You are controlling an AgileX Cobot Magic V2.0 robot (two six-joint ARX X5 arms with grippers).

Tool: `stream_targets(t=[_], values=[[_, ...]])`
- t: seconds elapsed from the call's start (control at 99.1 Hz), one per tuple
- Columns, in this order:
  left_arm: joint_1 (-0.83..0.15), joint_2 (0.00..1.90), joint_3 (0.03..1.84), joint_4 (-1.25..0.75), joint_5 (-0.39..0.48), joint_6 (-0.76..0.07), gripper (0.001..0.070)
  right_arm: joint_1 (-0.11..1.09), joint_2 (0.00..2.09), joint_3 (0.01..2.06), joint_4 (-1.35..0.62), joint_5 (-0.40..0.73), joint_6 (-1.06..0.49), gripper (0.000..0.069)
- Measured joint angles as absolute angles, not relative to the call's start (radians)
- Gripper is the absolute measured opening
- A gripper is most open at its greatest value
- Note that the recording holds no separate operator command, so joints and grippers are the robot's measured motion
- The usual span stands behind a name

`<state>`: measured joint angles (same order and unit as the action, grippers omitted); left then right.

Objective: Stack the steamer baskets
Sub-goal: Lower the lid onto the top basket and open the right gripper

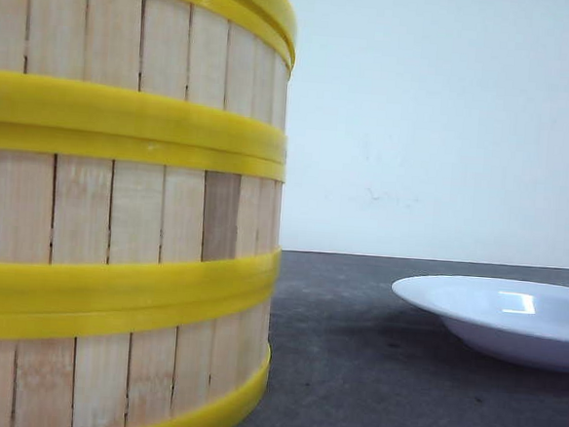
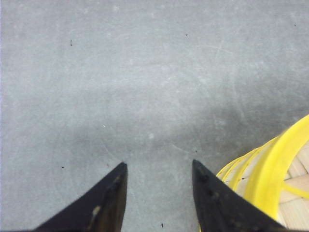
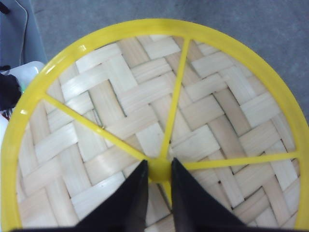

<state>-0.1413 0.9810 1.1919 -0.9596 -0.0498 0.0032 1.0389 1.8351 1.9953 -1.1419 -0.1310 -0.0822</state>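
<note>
Steamer baskets (image 1: 128, 212) are sitting stacked; right gripper (image 3: 158, 166) jaws are clenching the woven lid's knob (image 3: 159, 170), left gripper (image 2: 157, 166) is hanging released; lid probably needs lowering squarely.

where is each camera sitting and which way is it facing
front: low at table height, facing forward; steamer basket stack close on the left, white plate right; no robot parts
left wrist: looks down at grey table; open left gripper, steamer basket rim
right wrist: looks down on woven lid; right gripper pinching its knob
shared: front and left wrist both show steamer baskets
</note>
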Motion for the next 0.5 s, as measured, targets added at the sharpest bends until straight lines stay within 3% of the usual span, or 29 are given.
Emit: stream_targets(t=[0.414,0.504], values=[[-0.141,0.981,1.192,-0.96,-0.049,0.003,0.0242,1.061,1.835,1.996,-1.147,-0.105,-0.082,0.0051],[-0.141,0.981,1.192,-0.96,-0.049,0.003,0.0242,1.066,1.835,1.996,-1.147,-0.101,-0.081,0.0084]])
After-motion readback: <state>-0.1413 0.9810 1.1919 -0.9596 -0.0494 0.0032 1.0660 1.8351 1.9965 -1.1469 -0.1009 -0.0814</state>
